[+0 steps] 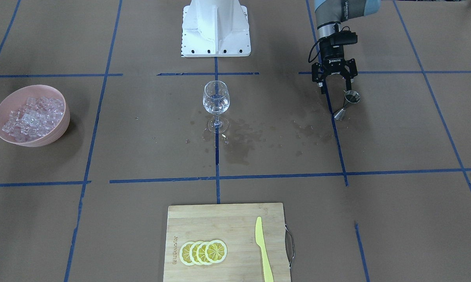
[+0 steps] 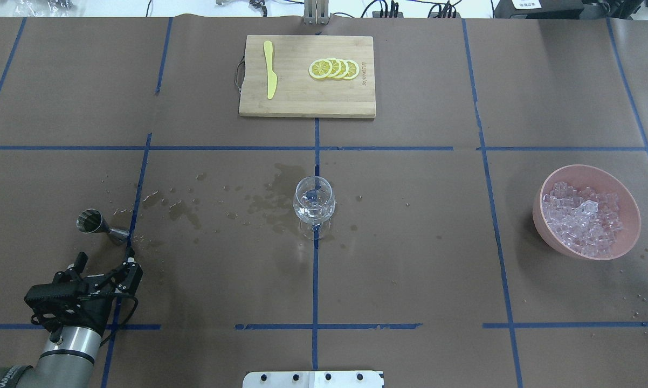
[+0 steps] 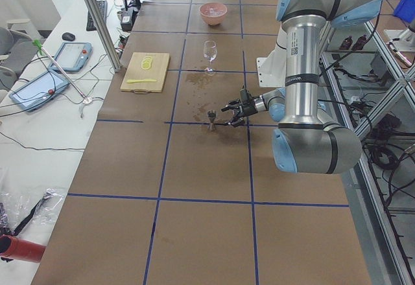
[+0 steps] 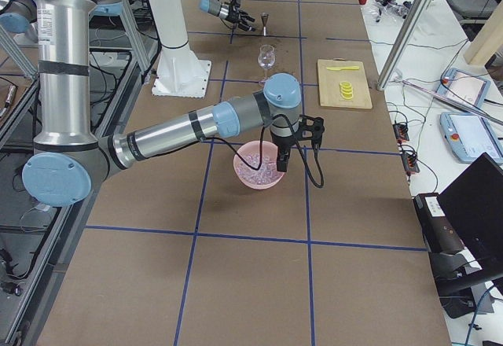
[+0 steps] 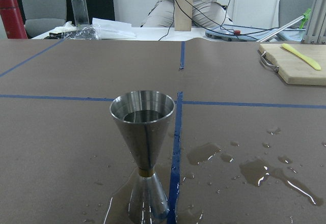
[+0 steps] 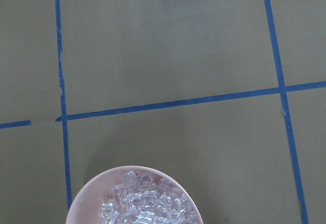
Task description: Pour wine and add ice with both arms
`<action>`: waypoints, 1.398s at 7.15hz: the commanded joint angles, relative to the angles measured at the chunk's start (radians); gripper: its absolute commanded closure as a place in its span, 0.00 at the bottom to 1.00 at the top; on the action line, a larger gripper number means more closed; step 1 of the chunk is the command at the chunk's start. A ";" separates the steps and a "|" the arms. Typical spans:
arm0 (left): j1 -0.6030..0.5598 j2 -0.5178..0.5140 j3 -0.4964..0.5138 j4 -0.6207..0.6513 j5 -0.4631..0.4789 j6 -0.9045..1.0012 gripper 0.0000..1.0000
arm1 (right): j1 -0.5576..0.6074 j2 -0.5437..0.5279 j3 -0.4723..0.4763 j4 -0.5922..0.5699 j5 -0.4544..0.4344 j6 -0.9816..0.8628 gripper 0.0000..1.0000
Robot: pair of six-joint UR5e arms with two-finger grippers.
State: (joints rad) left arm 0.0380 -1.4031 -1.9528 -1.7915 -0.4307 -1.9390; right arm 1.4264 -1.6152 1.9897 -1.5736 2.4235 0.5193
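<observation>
Left gripper (image 1: 336,89), jaws wide and empty, has the upright steel jigger (image 1: 347,105) just ahead of its fingertips, not yet between them.

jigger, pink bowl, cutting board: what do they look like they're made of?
Jigger: polished metal, likely stainless steel. It gives mirror-like reflections and has a brass-coloured band at the waist.
Bowl: matte pink with an even colour, probably plastic. Ceramic can't be ruled out.
Board: pale wood with a bamboo-like strip grain and a dull, unglossy finish.

Ice (image 2: 583,218) in bowl (image 2: 588,168) right of glass (image 2: 314,205), jigger (image 2: 95,223) left of it
</observation>
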 commanded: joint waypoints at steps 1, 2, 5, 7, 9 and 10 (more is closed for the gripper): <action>-0.032 -0.002 0.031 0.000 0.007 0.000 0.05 | -0.033 0.000 0.020 0.001 -0.003 0.048 0.00; -0.038 -0.007 0.038 0.000 0.007 0.000 0.07 | -0.044 0.001 0.024 0.001 -0.006 0.060 0.00; -0.085 -0.085 0.104 0.000 0.021 0.002 0.15 | -0.053 0.003 0.037 0.001 -0.007 0.080 0.00; -0.116 -0.086 0.107 0.000 0.032 0.005 0.17 | -0.053 0.003 0.038 0.001 -0.007 0.082 0.00; -0.124 -0.089 0.118 0.000 0.037 0.006 0.19 | -0.053 0.003 0.040 0.001 -0.007 0.084 0.00; -0.124 -0.096 0.130 0.000 0.037 0.006 0.21 | -0.053 0.001 0.040 0.001 -0.007 0.084 0.00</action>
State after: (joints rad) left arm -0.0838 -1.4931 -1.8340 -1.7917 -0.3952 -1.9331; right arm 1.3730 -1.6125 2.0291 -1.5723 2.4160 0.6026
